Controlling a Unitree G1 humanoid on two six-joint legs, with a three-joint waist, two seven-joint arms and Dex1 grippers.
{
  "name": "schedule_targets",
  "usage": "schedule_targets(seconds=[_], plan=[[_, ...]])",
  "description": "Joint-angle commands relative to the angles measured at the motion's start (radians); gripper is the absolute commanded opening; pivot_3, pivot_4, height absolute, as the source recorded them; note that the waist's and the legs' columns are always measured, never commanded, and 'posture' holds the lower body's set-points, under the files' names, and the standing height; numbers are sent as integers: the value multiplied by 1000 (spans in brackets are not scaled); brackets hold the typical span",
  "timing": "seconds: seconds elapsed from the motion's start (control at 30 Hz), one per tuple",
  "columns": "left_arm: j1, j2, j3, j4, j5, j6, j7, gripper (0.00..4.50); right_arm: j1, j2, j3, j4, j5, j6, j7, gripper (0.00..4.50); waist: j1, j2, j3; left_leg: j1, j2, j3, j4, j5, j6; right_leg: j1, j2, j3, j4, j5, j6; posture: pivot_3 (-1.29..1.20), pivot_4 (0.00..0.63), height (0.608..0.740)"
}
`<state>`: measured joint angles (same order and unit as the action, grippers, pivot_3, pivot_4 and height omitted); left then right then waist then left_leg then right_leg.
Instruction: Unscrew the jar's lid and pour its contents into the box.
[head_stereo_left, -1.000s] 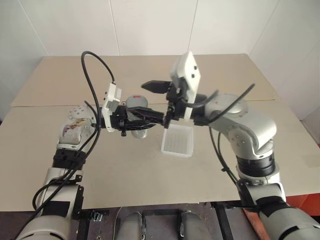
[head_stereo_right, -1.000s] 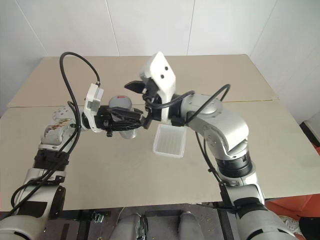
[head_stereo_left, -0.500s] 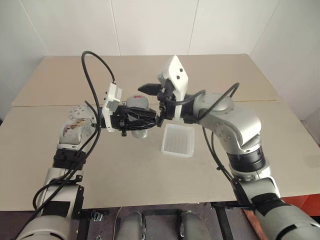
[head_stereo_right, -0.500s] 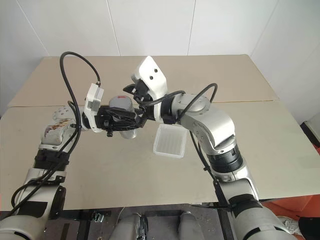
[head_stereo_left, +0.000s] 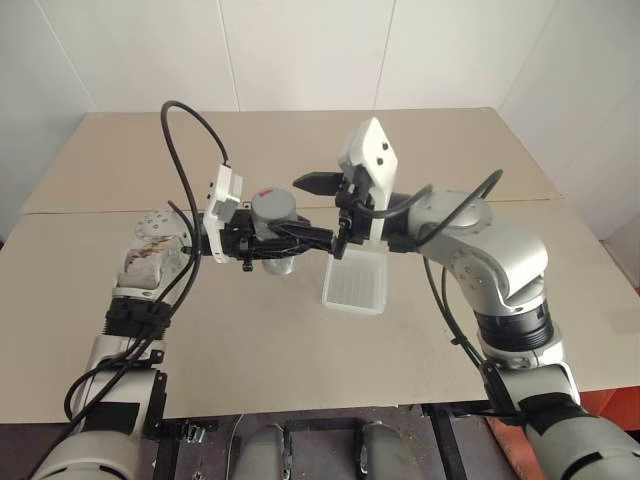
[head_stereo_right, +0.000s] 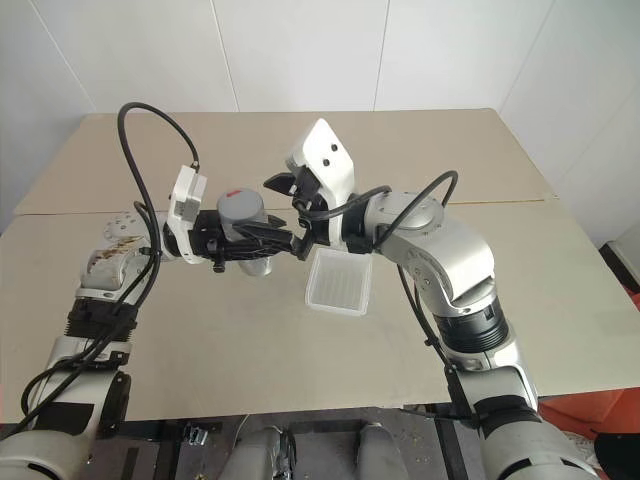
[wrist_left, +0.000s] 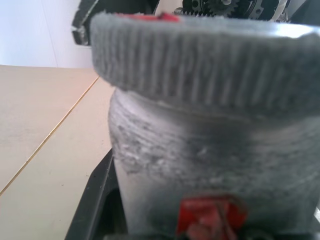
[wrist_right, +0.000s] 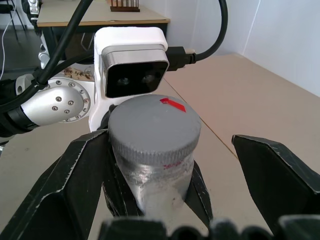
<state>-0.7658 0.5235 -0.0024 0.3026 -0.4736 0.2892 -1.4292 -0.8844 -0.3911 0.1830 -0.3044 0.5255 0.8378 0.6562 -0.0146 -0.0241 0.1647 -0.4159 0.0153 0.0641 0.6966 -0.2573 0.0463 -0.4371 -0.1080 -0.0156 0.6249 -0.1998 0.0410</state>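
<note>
I have the jar (head_stereo_left: 272, 232) clamped upright in my left hand (head_stereo_left: 290, 238), held up above the table (head_stereo_left: 250, 340) with its fingers shut tight around the jar's body; the lid (wrist_right: 154, 125) is on, grey and ribbed at the rim, with a small red mark on its top; so I judge the unscrewing step is in hand and already under way. My right hand (head_stereo_left: 325, 215) faces in from the opposite side with its fingers spread as wide as they go, holding nothing; in the right wrist view the two fingers stand either side of the lid, apart from it. The next move, as I see it, calls for bringing that hand in level with the lid's rim, closing squarely on it, then twisting while the left keeps the jar from turning; a grip set too low would catch the neck instead. I cannot make out the contents through the jar's wall. The box (head_stereo_left: 355, 281) lies flat on the table just beside and below the right hand, near enough for pouring; it looks empty. The table is plain beige board with a seam running across it; white walls close in behind.
</note>
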Motion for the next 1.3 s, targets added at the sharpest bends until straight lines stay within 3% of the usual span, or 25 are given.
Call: schedule_targets(seconds=[0.03,0.6,0.9,1.23,1.3], plan=[[-15,12,17,-27,-21,-10,-21,1973,2,-24,-69,-10,-7,-9,-20,4464,0,0,0,0,0,0,0,0,0,0,0,0,0,0,0,0,150,740],[-13,9,18,-28,-16,-12,-25,1973,32,-49,-81,-81,65,-30,65,4464,0,0,0,0,0,0,0,0,0,0,0,0,0,0,0,0,150,740],[-13,6,12,-28,-13,-13,-29,1973,-31,43,-22,-14,7,-14,0,4464,-2,0,0,0,0,0,0,0,0,0,0,0,0,0,0,0,150,740],[-10,8,14,-33,-11,-17,-26,1973,-61,84,-1,49,-13,-21,20,4464,0,0,0,0,0,0,0,0,0,0,0,0,0,0,0,0,150,740],[-9,10,16,-34,-11,-17,-25,1973,-65,92,-8,56,-10,-21,20,4103,0,0,0,0,0,0,0,0,0,0,0,0,0,0,0,0,150,740]])
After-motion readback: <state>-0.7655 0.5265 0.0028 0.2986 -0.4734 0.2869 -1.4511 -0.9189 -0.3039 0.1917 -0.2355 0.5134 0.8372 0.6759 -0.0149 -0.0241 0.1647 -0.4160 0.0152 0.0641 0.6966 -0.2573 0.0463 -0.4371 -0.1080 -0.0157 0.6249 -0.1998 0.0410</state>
